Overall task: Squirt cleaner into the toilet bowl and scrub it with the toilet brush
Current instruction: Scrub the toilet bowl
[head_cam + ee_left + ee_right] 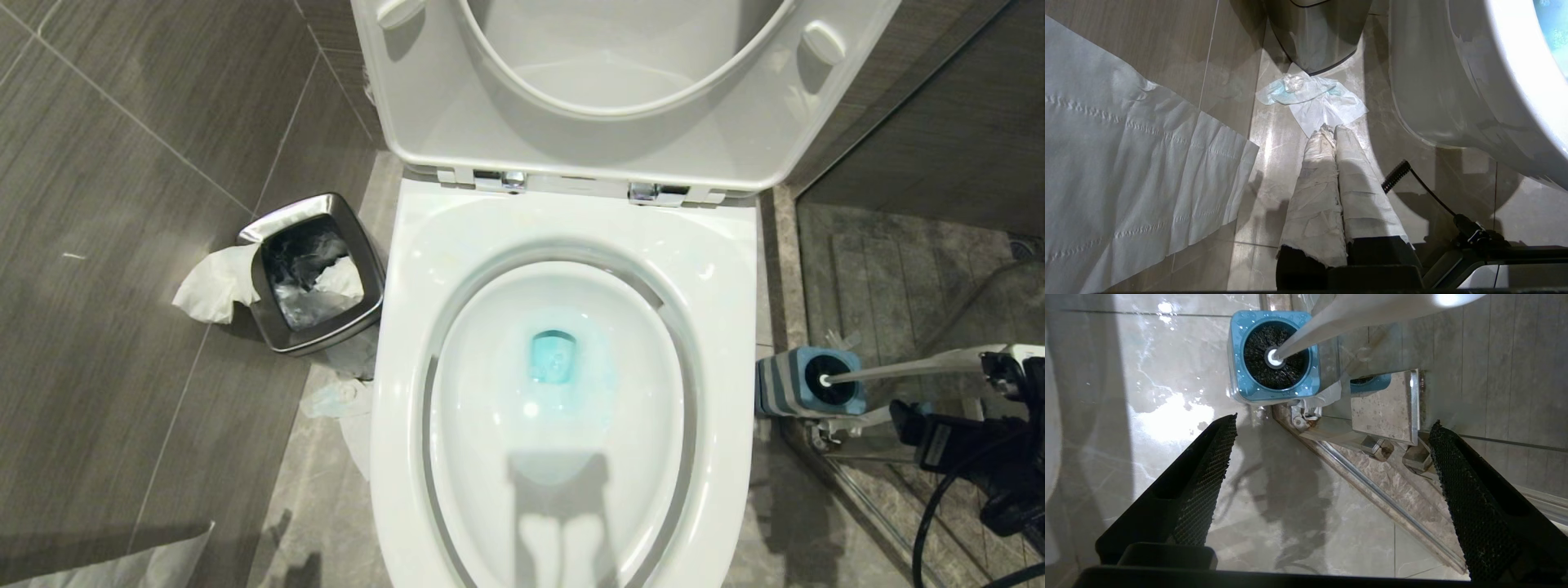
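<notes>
Hiding brush head (1274, 355), holder (1241, 388); handle cropped.

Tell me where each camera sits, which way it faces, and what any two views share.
Head view: high on the robot, looking down into the toilet bowl with blue water; the right gripper shows at the right edge by the brush.
Left wrist view: low beside the bowl, facing the floor and tissue; the left gripper shows, its wrapped fingers shut.
Right wrist view: above the floor, facing down at the brush in its holder; the right gripper is open.
Shared: head and right wrist both show brush and holder.
</notes>
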Controlling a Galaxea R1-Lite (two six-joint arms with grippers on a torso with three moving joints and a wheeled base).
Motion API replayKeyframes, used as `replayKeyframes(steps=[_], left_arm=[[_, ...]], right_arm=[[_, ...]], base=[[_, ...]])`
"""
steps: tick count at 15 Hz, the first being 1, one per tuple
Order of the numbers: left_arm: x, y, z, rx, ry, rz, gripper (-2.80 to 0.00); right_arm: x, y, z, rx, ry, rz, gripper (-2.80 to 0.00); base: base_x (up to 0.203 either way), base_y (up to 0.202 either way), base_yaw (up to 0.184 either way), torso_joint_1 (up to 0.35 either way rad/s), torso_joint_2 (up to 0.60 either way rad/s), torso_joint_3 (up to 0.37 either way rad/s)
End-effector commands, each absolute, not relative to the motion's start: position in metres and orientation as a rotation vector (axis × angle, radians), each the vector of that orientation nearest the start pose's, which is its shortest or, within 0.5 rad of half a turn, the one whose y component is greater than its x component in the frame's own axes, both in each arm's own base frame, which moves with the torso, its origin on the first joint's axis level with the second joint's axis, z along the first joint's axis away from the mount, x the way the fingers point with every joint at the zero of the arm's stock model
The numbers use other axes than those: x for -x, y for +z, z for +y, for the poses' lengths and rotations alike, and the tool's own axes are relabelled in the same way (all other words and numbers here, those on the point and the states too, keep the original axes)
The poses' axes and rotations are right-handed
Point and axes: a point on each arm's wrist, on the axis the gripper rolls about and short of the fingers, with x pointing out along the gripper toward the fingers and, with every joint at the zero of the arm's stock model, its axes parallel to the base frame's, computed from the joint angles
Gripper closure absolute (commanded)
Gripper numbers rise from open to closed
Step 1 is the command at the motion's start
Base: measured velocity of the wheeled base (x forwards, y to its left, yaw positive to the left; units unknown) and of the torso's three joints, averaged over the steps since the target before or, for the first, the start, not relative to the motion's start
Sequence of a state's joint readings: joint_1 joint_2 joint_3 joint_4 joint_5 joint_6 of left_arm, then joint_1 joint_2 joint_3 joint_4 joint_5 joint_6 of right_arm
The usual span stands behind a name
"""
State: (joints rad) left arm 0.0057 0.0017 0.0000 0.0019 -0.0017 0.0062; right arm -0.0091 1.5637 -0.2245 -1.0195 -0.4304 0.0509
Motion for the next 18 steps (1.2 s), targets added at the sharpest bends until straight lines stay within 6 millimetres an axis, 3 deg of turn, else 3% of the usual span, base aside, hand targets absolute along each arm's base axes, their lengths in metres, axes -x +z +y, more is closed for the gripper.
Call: replayKeyframes(steps=[1,9,18], left_arm=[[0.022,0.075,0.0,-0.006,0.005,0.008,0.0],[0.022,0.075,0.0,-0.006,0.005,0.006,0.0],[0.022,0.075,0.0,-0.006,0.005,0.006,0.0]], right_arm=[[-0.218,0.106,-0.014,0.026,-0.454,0.319,-2.8],[-0.251,0.086,-0.019,0.089,-0.462,0.195,-2.8],[-0.261,0.096,-0.022,0.141,-0.425,0.126,-2.8]], base=[[0.0,0.0,0.0,0.0,0.0,0.0],[0.0,0.0,0.0,0.0,0.0,0.0],[0.0,0.0,0.0,0.0,0.0,0.0]])
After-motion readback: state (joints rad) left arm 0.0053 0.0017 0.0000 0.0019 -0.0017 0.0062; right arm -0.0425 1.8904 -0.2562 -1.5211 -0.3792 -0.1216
